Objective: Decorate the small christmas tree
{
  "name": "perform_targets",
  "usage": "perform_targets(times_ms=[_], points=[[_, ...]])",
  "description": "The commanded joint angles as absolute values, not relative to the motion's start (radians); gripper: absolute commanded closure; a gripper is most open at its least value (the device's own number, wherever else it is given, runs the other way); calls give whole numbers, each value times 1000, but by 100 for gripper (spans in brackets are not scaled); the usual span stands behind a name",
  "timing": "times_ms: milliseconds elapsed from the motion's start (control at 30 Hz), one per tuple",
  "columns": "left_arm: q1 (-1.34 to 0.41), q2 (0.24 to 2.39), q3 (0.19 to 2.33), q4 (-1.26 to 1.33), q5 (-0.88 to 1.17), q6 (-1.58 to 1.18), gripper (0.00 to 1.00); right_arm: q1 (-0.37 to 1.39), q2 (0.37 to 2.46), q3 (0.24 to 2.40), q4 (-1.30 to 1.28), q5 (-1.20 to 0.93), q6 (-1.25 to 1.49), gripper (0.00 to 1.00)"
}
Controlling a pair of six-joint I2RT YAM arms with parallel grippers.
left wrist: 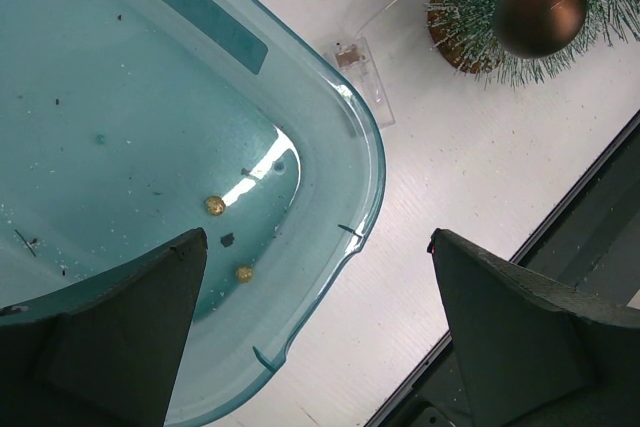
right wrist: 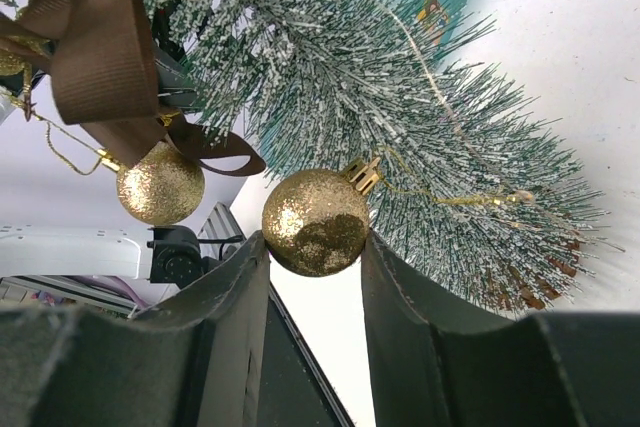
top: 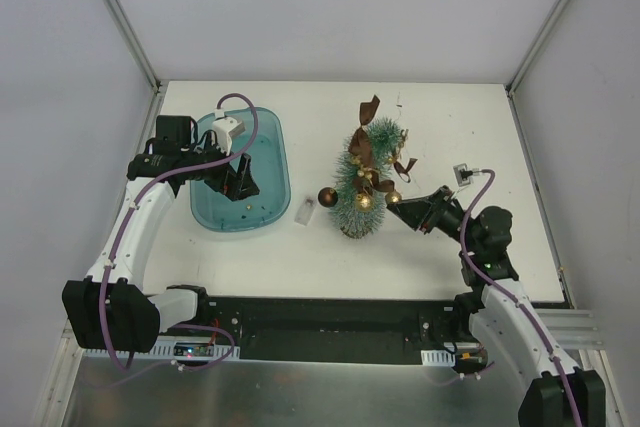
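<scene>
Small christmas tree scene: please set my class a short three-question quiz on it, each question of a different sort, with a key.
1. True or false: the left gripper is open and holds nothing.
2. What is clamped between the fingers of the right gripper, next to the small christmas tree? A. a red star B. a gold glitter ball C. a candy cane
3. Fill in: the teal tray has ___ small gold beads lying in it.

Key: 1 true; 2 B; 3 two.
</scene>
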State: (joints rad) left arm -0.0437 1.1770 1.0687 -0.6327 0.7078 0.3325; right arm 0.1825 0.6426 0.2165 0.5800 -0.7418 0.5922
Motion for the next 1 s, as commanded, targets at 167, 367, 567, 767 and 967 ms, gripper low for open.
perform_targets(times_ms=[167, 367, 567, 767, 967], points=[[-32, 1177, 1094, -620, 755, 336, 6, 201, 641, 209, 670, -767, 618, 87], [-32, 1180, 1091, -620, 755, 337, 6, 216, 661, 202, 693, -772, 627, 88], [-31, 1186, 1094, -620, 758, 339, 7, 258, 696, 187, 736, -765, 634, 88], [-31, 1184, 1091, -620, 758, 339, 7, 293, 704, 198, 755, -758, 632, 88], [-32, 1184, 1094, -620, 793, 325, 7, 291, 666, 207, 739, -750, 637, 88]])
